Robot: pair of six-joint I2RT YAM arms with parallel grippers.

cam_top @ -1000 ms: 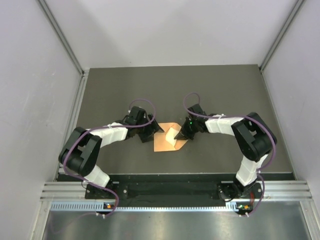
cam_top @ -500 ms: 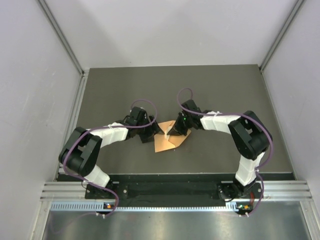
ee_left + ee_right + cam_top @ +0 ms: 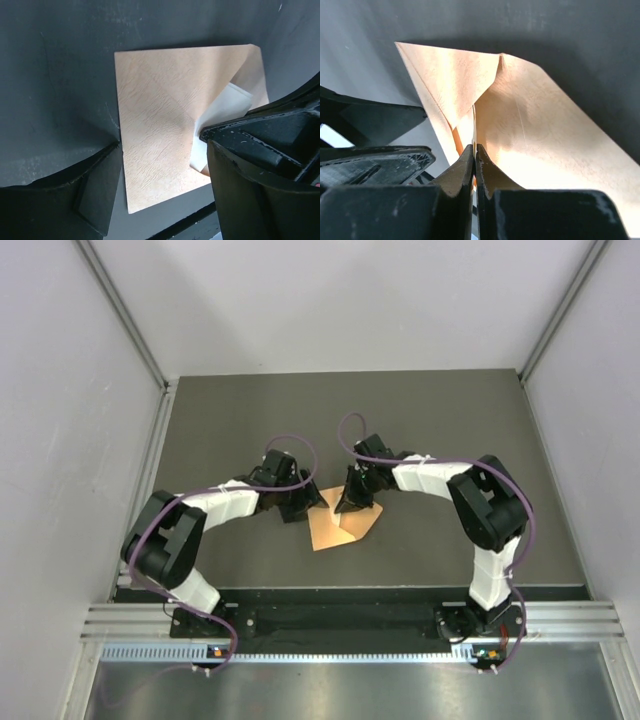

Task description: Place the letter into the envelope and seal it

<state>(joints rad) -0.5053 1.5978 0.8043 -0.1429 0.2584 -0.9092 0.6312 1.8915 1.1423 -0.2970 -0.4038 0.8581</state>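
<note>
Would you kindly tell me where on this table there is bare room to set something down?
Bare: the far stretch of the table up to the back wall, and the near strip between envelope and base rail. Crowded: the centre, where left fingers and right fingers meet over the envelope.

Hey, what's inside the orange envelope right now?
The letter sits partly in the envelope, a pale corner showing at its opening. How deep the rest reaches is hidden under the orange paper.

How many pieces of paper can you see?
2. The orange envelope lies on the table; the pale letter sticks out of its opening, held by the right end effector. More could hide inside.
</note>
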